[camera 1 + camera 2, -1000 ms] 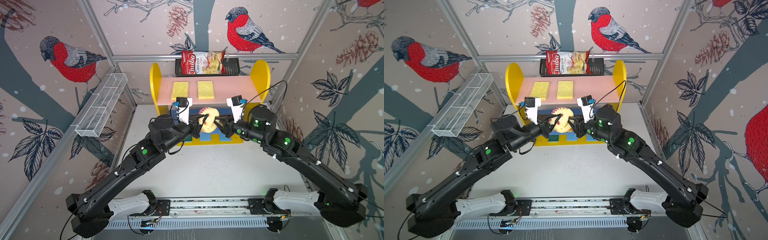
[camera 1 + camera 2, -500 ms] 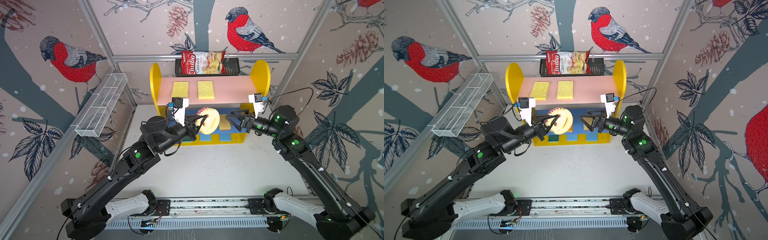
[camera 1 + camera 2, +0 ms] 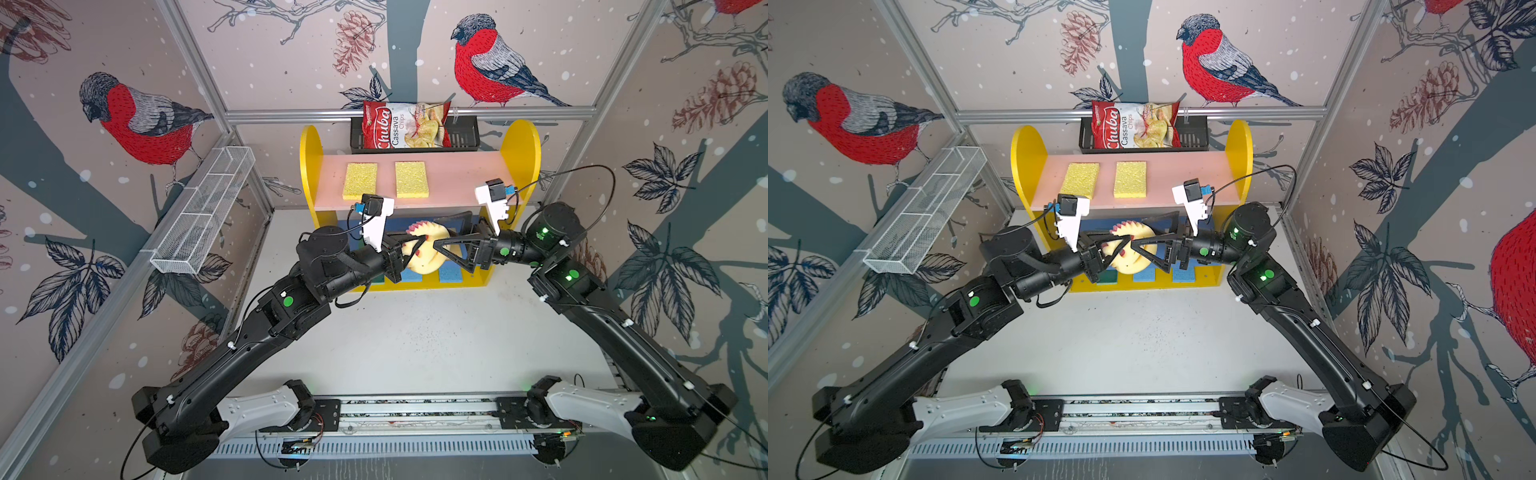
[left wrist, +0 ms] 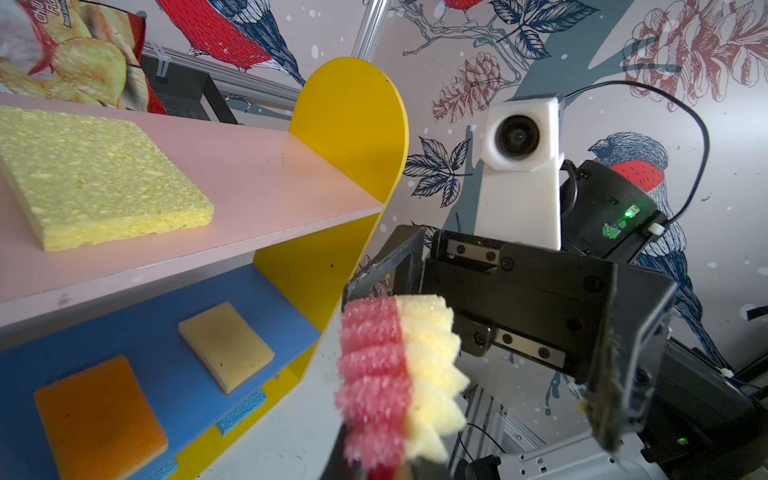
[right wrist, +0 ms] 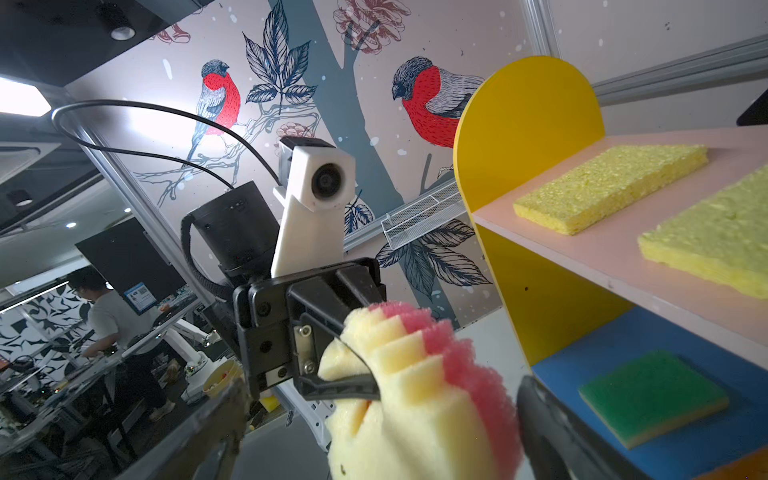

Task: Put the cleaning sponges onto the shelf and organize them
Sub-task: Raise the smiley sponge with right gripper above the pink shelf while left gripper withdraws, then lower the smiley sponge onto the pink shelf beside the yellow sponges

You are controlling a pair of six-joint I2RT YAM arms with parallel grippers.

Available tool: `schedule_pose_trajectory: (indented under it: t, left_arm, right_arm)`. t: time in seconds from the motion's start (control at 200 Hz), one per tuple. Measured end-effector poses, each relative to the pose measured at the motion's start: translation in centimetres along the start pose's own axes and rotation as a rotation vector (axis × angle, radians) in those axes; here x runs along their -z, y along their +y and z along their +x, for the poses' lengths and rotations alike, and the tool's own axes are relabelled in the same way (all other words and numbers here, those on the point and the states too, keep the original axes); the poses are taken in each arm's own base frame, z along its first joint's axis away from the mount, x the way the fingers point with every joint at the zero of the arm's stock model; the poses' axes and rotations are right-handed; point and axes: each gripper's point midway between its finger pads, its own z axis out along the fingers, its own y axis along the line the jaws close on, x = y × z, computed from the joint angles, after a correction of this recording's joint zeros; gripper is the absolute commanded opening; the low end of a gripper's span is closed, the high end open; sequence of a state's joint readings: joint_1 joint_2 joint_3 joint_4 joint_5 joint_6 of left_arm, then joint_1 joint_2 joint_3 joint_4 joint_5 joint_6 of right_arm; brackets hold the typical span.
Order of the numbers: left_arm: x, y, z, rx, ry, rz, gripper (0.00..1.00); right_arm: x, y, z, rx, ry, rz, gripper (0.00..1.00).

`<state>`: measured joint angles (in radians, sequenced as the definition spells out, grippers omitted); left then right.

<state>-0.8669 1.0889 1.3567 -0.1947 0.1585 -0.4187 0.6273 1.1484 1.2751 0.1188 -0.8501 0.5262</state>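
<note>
My left gripper (image 3: 417,241) (image 3: 1126,242) is shut on the round yellow-pink sponge (image 3: 424,259) (image 3: 1133,262) (image 4: 399,374) (image 5: 415,395), held on edge in front of the shelf (image 3: 457,174) (image 3: 1183,174). Facing it, my right gripper (image 3: 435,232) (image 3: 1138,232) (image 5: 374,436) is open, its fingers (image 5: 552,424) straddling the sponge without pinching it. Two yellow sponges (image 3: 360,180) (image 3: 411,179) lie on the pink top board. Orange (image 4: 99,415), tan (image 4: 226,345) and green (image 5: 652,395) sponges lie on the blue board. Light blue sponges (image 3: 449,272) (image 3: 1144,275) sit on the yellow base.
A chips bag (image 3: 405,124) lies in a black basket (image 3: 465,133) on the back wall above the shelf. A white wire basket (image 3: 203,212) hangs on the left wall. The white table (image 3: 415,340) stretches in front of the shelf.
My right gripper let go of the round sponge, opened wide and swung off to the right, then came back with its jaws around the sponge. The left gripper kept its hold.
</note>
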Motion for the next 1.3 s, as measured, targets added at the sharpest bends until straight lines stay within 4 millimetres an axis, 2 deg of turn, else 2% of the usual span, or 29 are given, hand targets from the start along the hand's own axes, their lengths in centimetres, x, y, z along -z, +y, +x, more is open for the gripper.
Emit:
schedule_pose_trajectory:
  t: [0.055,0.105,0.215,0.31,0.345,0.43,0.465,0.495,0.58,0.71,0.845,0.976,1.036,1.181,1.301]
  left_arm:
    - [0.0,0.0,0.0,-0.001,0.000,0.001,0.00]
    - [0.0,0.0,0.0,-0.004,0.001,0.001,0.00]
    - [0.0,-0.1,0.0,-0.007,0.001,0.002,0.00]
    - [0.1,-0.1,0.0,-0.008,0.003,0.002,0.05]
    - [0.1,-0.1,0.0,-0.008,0.003,0.002,0.14]
    - [0.2,0.0,0.0,-0.023,0.001,0.000,0.56]
    - [0.2,0.1,0.0,-0.024,0.002,-0.006,0.69]
    - [0.3,0.3,0.1,-0.024,0.004,-0.018,0.76]
    - [0.4,0.8,-0.1,-0.022,-0.008,-0.050,0.83]
    - [0.8,1.3,-1.1,-0.026,-0.044,-0.089,0.83]
    - [1.3,2.7,-2.4,-0.034,-0.102,-0.183,0.83]
    - [2.1,3.7,-3.3,-0.036,-0.157,-0.249,0.83]
    - [2.4,4.0,-3.6,-0.038,-0.177,-0.266,0.83]
    - [2.7,4.6,-3.2,-0.040,-0.184,-0.298,0.83]
    - [3.0,5.1,-3.0,-0.042,-0.186,-0.322,0.84]
  right_arm:
    - [-0.2,-0.4,0.2,-0.006,0.007,0.006,0.86]
    - [-0.4,-0.9,0.7,-0.018,0.018,0.010,0.77]
    - [-0.6,-1.8,1.4,-0.043,0.037,0.022,0.40]
    - [-0.6,-2.0,1.8,-0.060,0.049,0.006,0.20]
    - [-0.6,-2.0,1.8,-0.070,0.049,0.002,0.13]
    - [-0.5,-1.8,1.7,-0.064,0.050,-0.010,0.02]
    - [-0.5,-1.7,1.7,-0.063,0.050,-0.013,0.00]
    - [-0.4,-1.7,1.6,-0.060,0.049,-0.014,0.00]
    - [-0.1,-1.7,0.9,-0.050,0.033,-0.003,0.00]
    - [0.8,-2.8,-1.1,-0.032,-0.016,0.067,0.00]
    - [2.6,-4.6,-4.0,-0.017,-0.091,0.197,0.00]
    - [5.2,-7.5,-7.2,-0.026,-0.193,0.412,0.00]
    - [7.1,-9.7,-8.5,-0.036,-0.245,0.532,0.00]
    - [11.6,-15.0,-8.8,-0.156,-0.333,0.748,0.01]
    - [13.0,-16.7,-8.5,-0.221,-0.360,0.794,0.01]
